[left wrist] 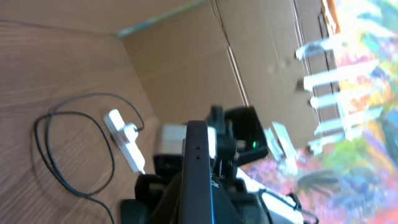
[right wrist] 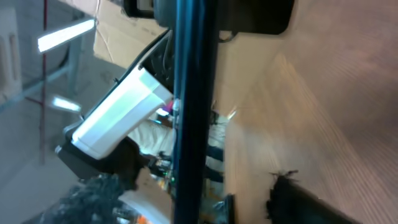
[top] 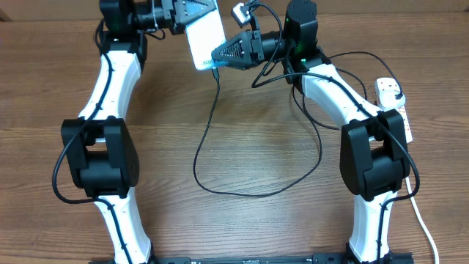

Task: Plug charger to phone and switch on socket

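Left hand is clamped on the top end of the phone, holding it up off the table with the pale glowing screen facing the overhead camera. In its own wrist view the phone runs edge-on as a thin dark bar straight out from the fingers.

Right hand comes in from the other side, fingers opening at the tip end of the charger, right at the phone's lower edge. The right wrist view is filled by that dark edge, and I can't tell if the tip is seated.

Below the right hand the black cable drops to the table, swings in a wide loop, then climbs back towards the right arm's wrist. Farthest out, beyond the right arm's elbow, lies the socket, partly hidden, with its white cord trailing away.
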